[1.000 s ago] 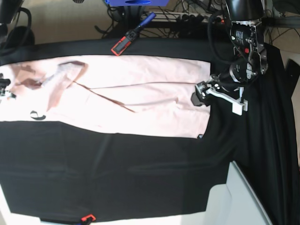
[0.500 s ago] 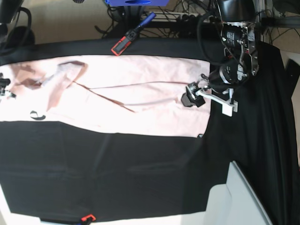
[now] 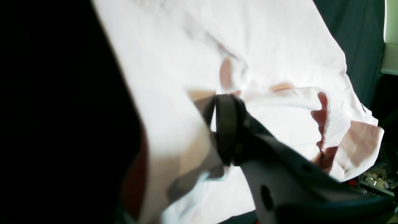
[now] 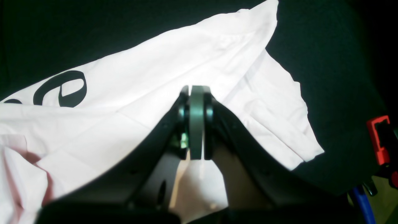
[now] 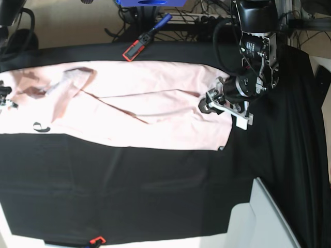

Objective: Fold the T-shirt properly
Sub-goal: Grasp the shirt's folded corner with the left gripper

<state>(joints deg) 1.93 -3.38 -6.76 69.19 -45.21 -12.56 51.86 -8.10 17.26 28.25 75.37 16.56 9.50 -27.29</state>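
The pale pink T-shirt [image 5: 145, 98] lies spread across the far half of the black table cloth [image 5: 129, 191], with a folded sleeve at its left end. My left gripper [image 5: 203, 107] is over the shirt's right end. In the left wrist view it [image 3: 222, 101] is part open, with shirt fabric [image 3: 273, 46] bunched up beside the finger. My right gripper [image 5: 4, 98] is at the shirt's left end. In the right wrist view it [image 4: 196, 90] is shut, with fabric [image 4: 140, 93] under and between the fingers. Dark printed lettering [image 4: 60, 88] shows near it.
A red and black clamp [image 5: 135, 49] with a blue handle [image 5: 160, 21] lies at the table's far edge. A red clip [image 5: 96, 240] sits at the near edge. A pale board [image 5: 269, 217] leans at the near right. Cables lie behind the table.
My left gripper has moved left, from the shirt's right edge to further over the shirt. The right gripper and the shirt's left end have not moved.
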